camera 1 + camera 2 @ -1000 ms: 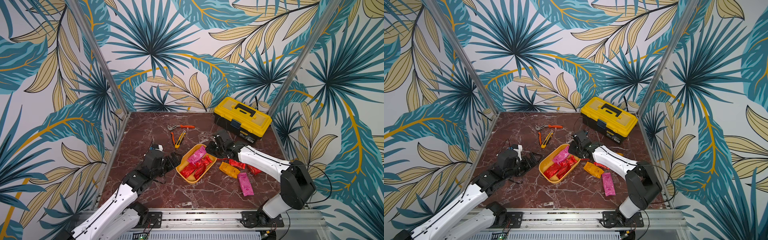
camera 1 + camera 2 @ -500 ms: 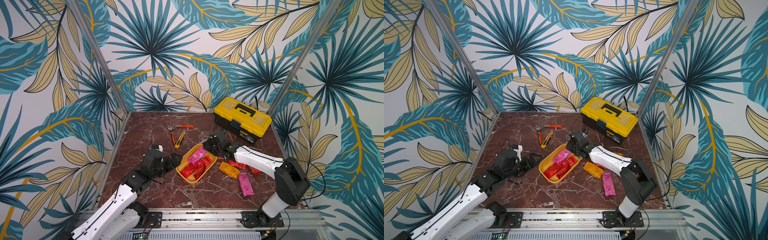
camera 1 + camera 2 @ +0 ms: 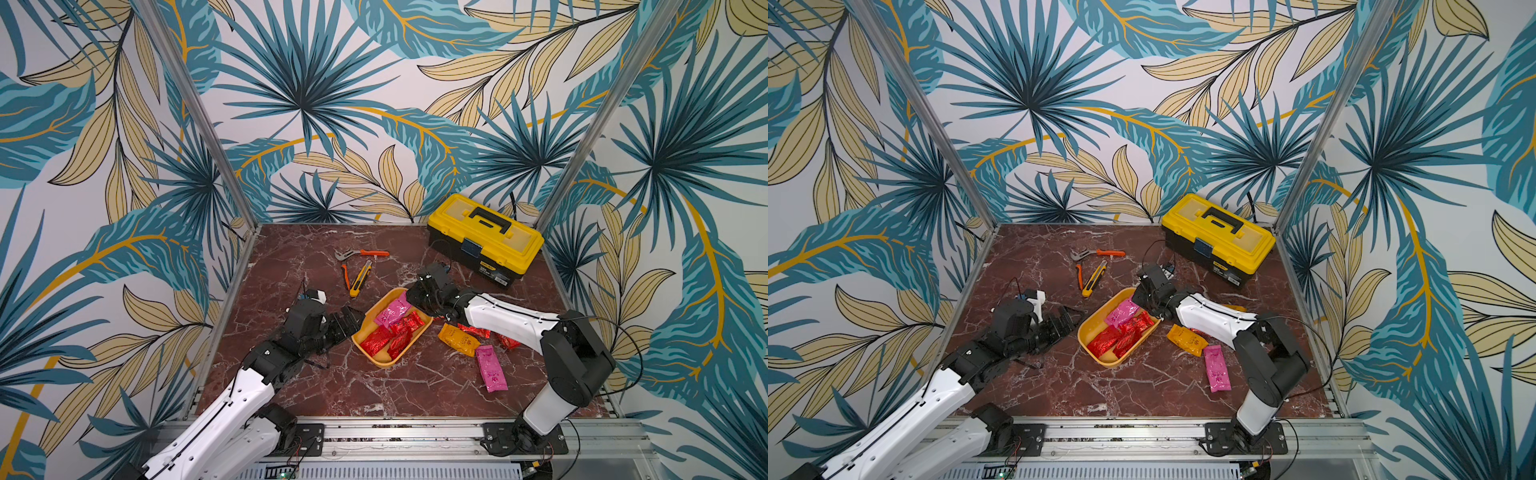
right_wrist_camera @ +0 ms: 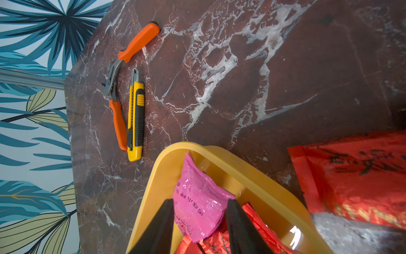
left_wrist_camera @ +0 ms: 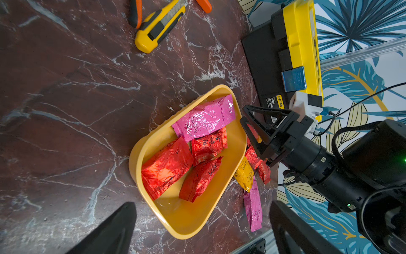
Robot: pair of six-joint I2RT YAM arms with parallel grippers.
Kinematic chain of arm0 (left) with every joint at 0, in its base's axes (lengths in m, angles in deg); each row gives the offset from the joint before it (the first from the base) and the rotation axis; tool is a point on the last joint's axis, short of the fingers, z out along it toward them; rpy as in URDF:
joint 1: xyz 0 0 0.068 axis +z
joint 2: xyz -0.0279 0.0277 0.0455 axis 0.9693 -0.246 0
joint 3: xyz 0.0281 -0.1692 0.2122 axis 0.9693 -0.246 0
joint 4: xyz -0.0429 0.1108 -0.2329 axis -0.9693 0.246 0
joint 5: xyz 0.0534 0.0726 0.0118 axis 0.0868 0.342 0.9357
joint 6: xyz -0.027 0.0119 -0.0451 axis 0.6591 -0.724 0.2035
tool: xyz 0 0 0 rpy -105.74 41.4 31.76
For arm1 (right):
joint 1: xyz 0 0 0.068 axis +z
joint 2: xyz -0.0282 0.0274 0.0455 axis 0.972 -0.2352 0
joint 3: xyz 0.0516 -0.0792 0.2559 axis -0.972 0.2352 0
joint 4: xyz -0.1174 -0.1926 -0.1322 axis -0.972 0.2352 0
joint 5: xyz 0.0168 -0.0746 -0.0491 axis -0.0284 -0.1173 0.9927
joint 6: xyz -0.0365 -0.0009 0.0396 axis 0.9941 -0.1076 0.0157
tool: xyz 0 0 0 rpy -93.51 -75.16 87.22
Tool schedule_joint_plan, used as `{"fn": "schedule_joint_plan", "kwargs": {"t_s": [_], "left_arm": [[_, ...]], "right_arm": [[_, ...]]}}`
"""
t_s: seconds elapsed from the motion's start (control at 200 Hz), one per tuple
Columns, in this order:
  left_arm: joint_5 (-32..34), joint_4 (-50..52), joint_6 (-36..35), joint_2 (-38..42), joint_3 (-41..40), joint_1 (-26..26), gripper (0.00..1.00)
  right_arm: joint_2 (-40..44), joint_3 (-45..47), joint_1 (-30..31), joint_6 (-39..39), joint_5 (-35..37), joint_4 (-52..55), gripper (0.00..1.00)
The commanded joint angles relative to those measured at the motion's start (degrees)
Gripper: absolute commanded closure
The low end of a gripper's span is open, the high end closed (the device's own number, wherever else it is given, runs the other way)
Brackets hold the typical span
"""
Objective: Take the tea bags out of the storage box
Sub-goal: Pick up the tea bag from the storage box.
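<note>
1. Your storage box point(image 3: 380, 360) sits near the middle of the marble table point(image 3: 316, 386), its long axis running from 1 to 7 o'clock.
2. Four tea bags point(image 3: 395, 332) lie inside: a pink sachet point(image 5: 204, 118) at the 1 o'clock end and three red sachets point(image 5: 167, 167) toward 7.
3. Your right gripper point(image 4: 200, 201) is over that 1 o'clock end, about half spread, with its fingers still above the pink sachet. It is not pinching the foil.
4. Your left gripper point(image 5: 203, 202) waits at the box's 9 o'clock, just beside the rim, spread wide and holding nothing.
5. At the box's 3 to 4 o'clock, loose on the table, lie an orange-yellow sachet point(image 3: 459, 340), a second pink sachet point(image 3: 491, 370) and more red foil point(image 3: 473, 331) partly under your right arm.
6. The toolbox point(image 3: 486, 232) stands at 1 o'clock, and the pliers point(image 3: 357, 253) and utility knife point(image 3: 360, 278) lie at 11.
</note>
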Motion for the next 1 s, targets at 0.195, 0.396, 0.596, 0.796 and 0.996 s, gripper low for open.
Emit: {"fn": "schedule_joint_plan", "kwargs": {"t_s": [0.195,0.396,0.596,0.796,0.996], "left_arm": [[-0.5,0.7,-0.7,0.3,-1.3,0.5,0.00],[-1.1,0.6,-0.6,-0.1,-1.2,0.4,0.00],[-1.4,0.7,-0.6,-0.4,-1.1,0.5,0.00],[-2.1,0.5,-0.6,-1.2,-1.0,0.5,0.00],[-2.5,0.4,-0.6,-1.8,-1.0,0.6,0.00]], "right_arm": [[-0.8,2.2,0.2,-0.4,-0.1,-0.6,0.56],[-1.7,2.6,0.2,-0.4,-0.8,-1.7,0.56],[-2.6,2.4,0.2,0.4,-1.7,-3.9,0.56],[-3.9,2.3,0.2,0.9,-2.3,-5.6,0.56],[-4.8,2.6,0.2,1.3,-2.7,-7.0,0.57]]}}
